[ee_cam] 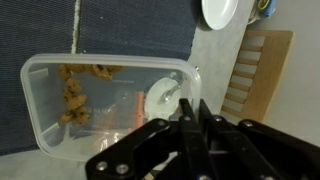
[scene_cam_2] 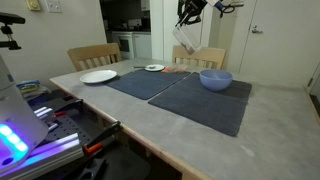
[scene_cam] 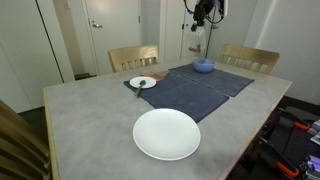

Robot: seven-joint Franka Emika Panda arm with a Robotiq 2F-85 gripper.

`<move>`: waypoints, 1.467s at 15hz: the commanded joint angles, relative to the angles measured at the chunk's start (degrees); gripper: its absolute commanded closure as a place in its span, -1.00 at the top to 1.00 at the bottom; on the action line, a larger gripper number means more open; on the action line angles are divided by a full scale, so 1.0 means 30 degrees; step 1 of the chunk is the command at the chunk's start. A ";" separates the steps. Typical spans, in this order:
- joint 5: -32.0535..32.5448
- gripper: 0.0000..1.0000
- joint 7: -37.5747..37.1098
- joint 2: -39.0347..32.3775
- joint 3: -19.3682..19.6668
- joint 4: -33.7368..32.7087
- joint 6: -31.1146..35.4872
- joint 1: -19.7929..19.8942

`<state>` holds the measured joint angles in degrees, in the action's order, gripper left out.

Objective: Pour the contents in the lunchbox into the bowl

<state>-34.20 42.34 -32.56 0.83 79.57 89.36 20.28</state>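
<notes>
I have the lunchbox (scene_cam_2: 185,42) tilted in the air above the table. My gripper (scene_cam_2: 190,17) has its fingers drawn close together on the box's clear rim. Brown bits (ee_cam: 73,92) lie inside the box. The bowl (scene_cam_2: 216,79) sits below it, slightly right, on a dark mat (scene_cam_2: 205,105). A large white plate (scene_cam_2: 98,76) lies well apart to the left.
</notes>
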 commanded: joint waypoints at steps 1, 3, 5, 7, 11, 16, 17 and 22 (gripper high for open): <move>-0.1205 -0.95 -0.0031 -0.0758 -0.0100 -0.1178 -0.0945 0.0782; -0.1721 -0.95 -0.0065 -0.0993 0.0001 -0.1488 -0.0816 0.1044; -0.2155 -0.95 -0.0187 -0.1168 0.0152 -0.1657 -0.0510 0.1278; -0.2655 -0.95 -0.0326 -0.1392 0.0269 -0.1947 -0.0510 0.1604; -0.3728 -0.95 -0.0577 -0.1931 0.0461 -0.2540 -0.0527 0.2283; -0.5204 -0.95 -0.0935 -0.2513 0.0658 -0.3051 -0.0718 0.3114; -0.5447 -0.95 -0.0966 -0.2590 0.0693 -0.3074 -0.0667 0.3207; -0.6665 -0.95 -0.1258 -0.3062 0.0743 -0.3373 -0.0784 0.3657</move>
<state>-51.72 39.70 -39.86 2.82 72.07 88.77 30.46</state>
